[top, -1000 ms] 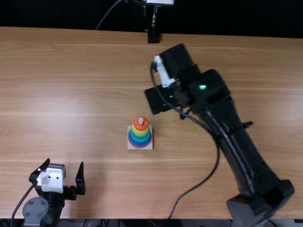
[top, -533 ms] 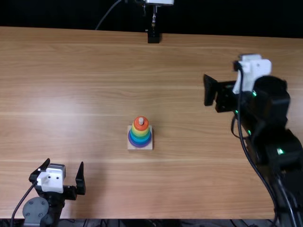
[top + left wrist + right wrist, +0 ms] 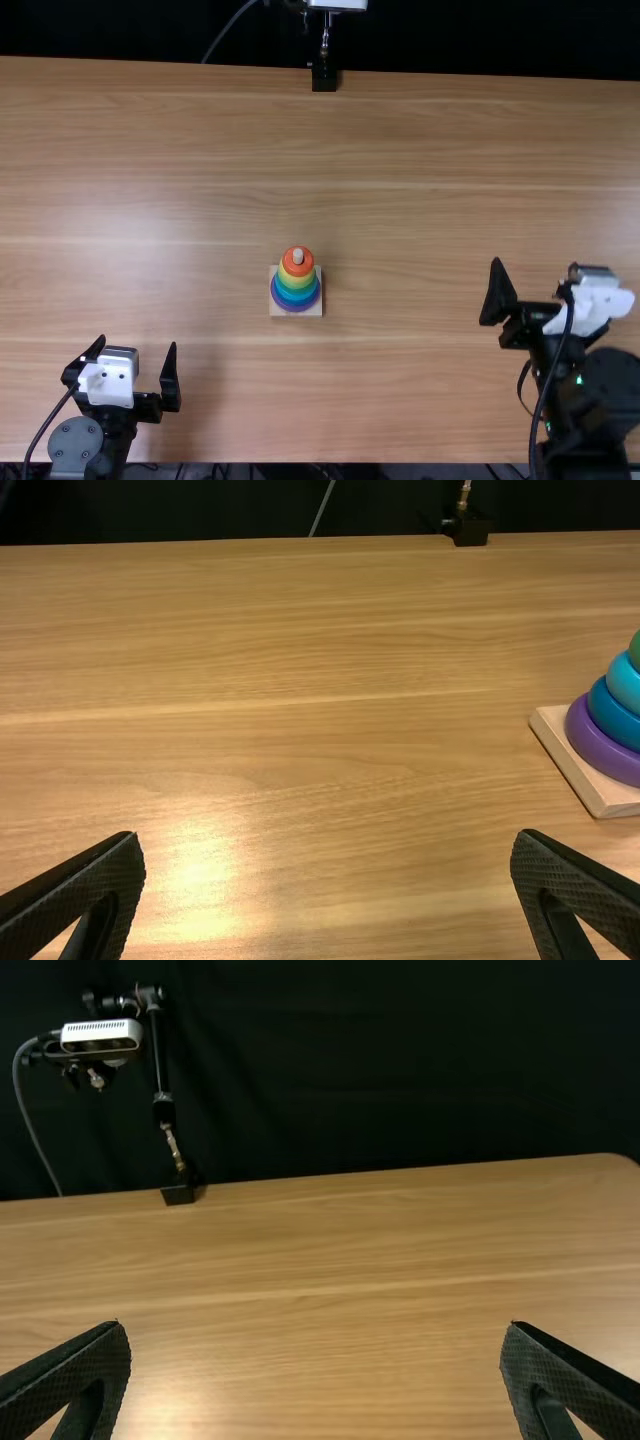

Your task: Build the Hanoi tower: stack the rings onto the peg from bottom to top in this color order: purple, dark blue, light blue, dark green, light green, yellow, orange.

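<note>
Plainly, one colored ring stack (image 3: 297, 281) on one square base (image 3: 275, 312) stands between the table's (image 3: 400, 400) far and near edges; toward the near edge, two empty grippers, left gripper (image 3: 137, 345) and right gripper (image 3: 543, 268), have jaws spread wide.

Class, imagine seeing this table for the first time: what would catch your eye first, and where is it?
Probably the rainbow ring tower, orange on top and purple at the bottom, on its pale square base near the middle of the wooden table. Next, the open black grippers: the left gripper near the top view's lower left corner, the right gripper toward its right side.
</note>
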Controlling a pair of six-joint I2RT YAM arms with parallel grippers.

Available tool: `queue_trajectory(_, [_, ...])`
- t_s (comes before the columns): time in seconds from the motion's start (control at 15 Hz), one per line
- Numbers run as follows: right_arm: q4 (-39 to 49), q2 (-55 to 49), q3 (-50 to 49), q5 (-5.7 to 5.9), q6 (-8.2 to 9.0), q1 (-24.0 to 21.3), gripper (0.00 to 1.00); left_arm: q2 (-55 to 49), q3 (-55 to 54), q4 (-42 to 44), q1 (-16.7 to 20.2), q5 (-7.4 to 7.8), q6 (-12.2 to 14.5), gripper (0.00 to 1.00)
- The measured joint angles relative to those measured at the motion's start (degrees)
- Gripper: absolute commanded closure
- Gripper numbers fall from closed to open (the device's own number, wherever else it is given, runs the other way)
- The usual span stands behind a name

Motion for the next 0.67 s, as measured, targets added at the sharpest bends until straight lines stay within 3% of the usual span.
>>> queue_trajectory(0.2, [1.11,-13.14,-9.57,0.04,-0.04,-1.09,0.00,0.00,0.00,0.02,0.00,0.00,0.02,0.00])
queue_trajectory(0.67, [-0.02,-25.81,-24.79,0.04,0.02,-1.07,0.00,0.02,0.00,0.02,0.00,0.00,0.00,0.00])
